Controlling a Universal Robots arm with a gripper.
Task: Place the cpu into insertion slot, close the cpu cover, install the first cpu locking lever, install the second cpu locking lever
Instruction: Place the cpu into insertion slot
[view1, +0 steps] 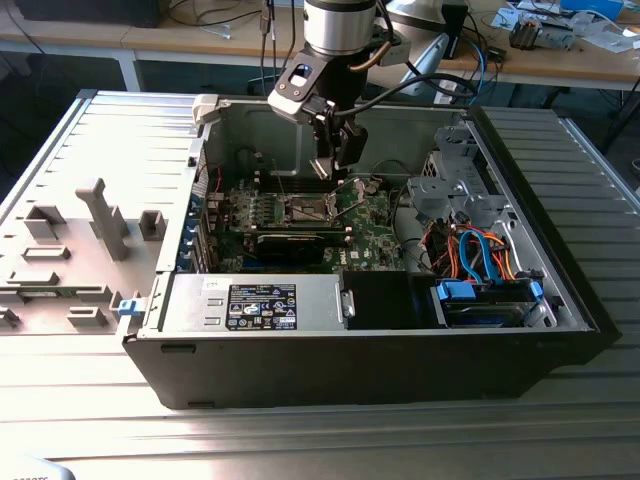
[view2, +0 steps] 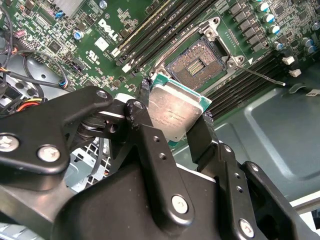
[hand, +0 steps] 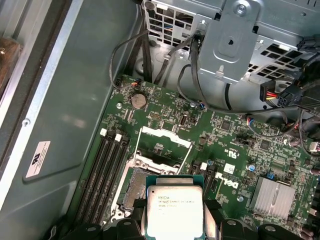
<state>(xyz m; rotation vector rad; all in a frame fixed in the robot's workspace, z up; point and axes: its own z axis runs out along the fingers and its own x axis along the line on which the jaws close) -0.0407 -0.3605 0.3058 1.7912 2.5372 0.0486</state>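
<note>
- The ribbed metal desk (view1: 320, 430) is carrying an open computer case (view1: 380, 360), which is lying on its side with sheet-steel walls.
- The green motherboard (view1: 375, 235) is sitting flat on the case floor. Long black memory slots (hand: 107, 170) are running alongside the socket, and a finned silver heat sink (hand: 272, 197) is standing nearby.
- The gripper (view1: 340, 170) is hanging over the board, a little to the exterior view's right of the socket. Its matte black bolted fingers (view2: 150, 140) are clamping two opposite edges of the cpu, and nothing else is sitting between them.
- The cpu cover (hand: 167, 135), a thin silver frame with a square window, is standing swung back on the same side of the socket as the chip. A thin wire locking lever (view2: 265, 77) is sticking out to one side, seemingly released.
- The insertion slot (view2: 195, 62) is lying uncovered, showing a square dark bed of fine contacts inside a silver rim.
- The cpu (hand: 175, 210), a flat square with a brushed silvery-beige lid on a green base, is being held above the board just beside the slot and is not yet in it.
- Judging from this, placing it well is calling for a level chip squared to the rim and a straight descent with no sliding across the delicate contacts. The fingers should be letting go only once the chip is sitting flush.
</note>
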